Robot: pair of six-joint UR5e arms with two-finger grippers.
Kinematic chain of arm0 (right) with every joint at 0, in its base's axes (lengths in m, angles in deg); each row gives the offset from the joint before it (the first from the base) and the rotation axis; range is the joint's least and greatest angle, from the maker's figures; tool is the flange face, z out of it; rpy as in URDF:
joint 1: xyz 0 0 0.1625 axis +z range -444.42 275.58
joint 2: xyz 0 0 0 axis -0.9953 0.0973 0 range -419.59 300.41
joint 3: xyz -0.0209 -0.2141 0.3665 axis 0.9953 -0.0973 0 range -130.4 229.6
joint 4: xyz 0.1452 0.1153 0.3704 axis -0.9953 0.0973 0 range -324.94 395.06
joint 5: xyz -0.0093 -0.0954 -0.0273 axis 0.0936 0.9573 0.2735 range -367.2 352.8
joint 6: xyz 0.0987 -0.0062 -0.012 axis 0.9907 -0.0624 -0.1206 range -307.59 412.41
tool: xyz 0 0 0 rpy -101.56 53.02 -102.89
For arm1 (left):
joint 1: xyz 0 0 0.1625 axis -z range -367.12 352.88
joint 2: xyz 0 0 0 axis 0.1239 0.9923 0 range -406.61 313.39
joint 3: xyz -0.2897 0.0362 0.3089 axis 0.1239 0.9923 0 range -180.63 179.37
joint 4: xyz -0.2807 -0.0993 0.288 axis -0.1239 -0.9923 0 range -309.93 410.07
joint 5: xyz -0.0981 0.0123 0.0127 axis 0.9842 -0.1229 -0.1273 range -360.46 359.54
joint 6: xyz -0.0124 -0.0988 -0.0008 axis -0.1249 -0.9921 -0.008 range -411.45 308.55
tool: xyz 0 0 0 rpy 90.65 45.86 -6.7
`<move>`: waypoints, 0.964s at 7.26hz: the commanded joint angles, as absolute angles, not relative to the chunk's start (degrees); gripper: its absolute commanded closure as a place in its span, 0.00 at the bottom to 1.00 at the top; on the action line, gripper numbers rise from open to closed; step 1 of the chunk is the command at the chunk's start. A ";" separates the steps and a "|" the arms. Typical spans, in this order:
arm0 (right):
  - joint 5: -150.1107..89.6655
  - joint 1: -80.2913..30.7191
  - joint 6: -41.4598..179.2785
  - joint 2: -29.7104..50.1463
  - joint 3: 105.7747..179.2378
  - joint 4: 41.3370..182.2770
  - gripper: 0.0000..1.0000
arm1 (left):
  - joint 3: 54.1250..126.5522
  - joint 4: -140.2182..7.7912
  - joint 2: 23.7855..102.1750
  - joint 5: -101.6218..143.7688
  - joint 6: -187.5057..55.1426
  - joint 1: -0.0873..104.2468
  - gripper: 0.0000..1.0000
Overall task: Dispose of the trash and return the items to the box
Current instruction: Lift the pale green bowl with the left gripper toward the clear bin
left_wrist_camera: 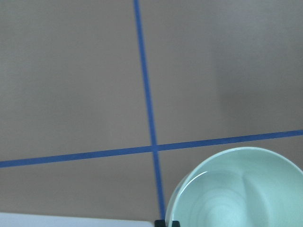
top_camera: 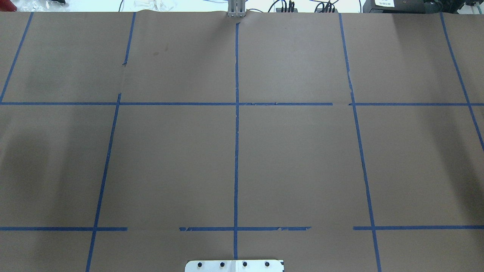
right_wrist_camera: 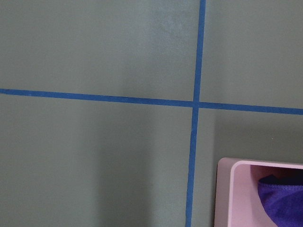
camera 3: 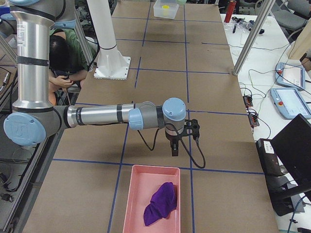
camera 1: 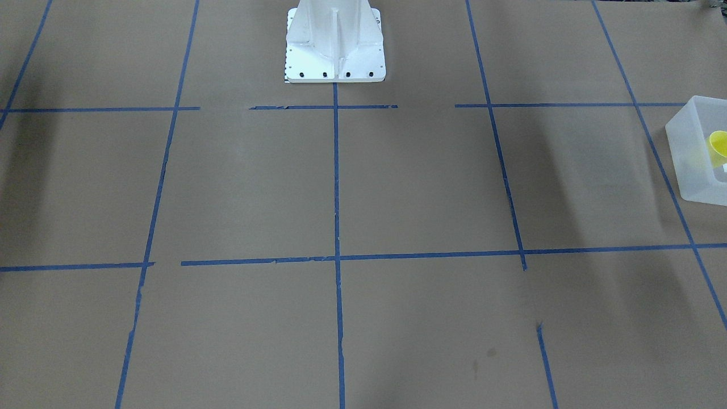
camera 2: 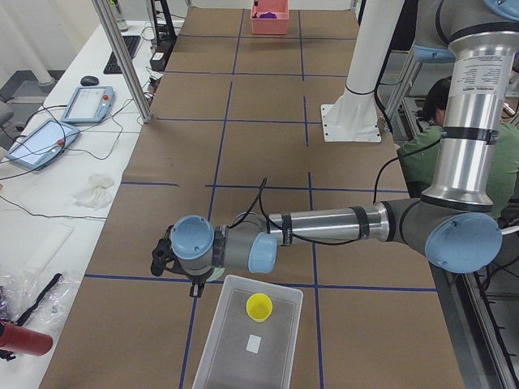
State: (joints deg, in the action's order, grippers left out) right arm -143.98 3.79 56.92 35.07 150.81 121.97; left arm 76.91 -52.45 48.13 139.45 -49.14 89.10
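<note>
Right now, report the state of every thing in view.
yellow cup: inside the box.
box: open-topped, cup inside.
green bowl: empty, outside the box, close under the left wrist camera.
pink tray: holds the purple cloth.
left gripper: closed, holding the green bowl.
right gripper: empty; open or closed, cannot tell.

Bowl (left_wrist_camera: 236, 189) cut by frame edge; box (camera 1: 690, 159) likewise

yel cup (camera 2: 259, 306) in frosted box (camera 2: 235, 356) | pale grn bowl (left_wrist_camera: 241, 189) mouth-up, just outside box
</note>
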 commanded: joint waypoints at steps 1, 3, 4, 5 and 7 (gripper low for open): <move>-144.05 3.82 56.89 34.63 150.85 121.98 0.00 | 69.88 -52.68 48.13 136.31 -48.11 94.73 1.00; -144.13 3.82 56.89 34.37 150.94 121.90 0.00 | 64.87 -56.44 48.13 131.57 -48.46 96.84 1.00; -144.05 3.82 56.89 34.37 151.37 121.90 0.00 | 63.72 -56.89 47.96 128.33 -50.99 96.95 1.00; -144.13 3.82 56.98 34.37 151.99 121.90 0.00 | 62.57 -57.94 47.43 124.73 -51.36 96.95 1.00; -144.13 3.82 56.98 34.37 152.78 122.07 0.00 | 62.21 -62.84 43.76 124.52 -51.28 96.86 0.82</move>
State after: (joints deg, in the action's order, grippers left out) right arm -144.12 3.82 56.97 34.40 152.35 121.97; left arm 62.56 -59.75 45.93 125.26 -51.18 96.88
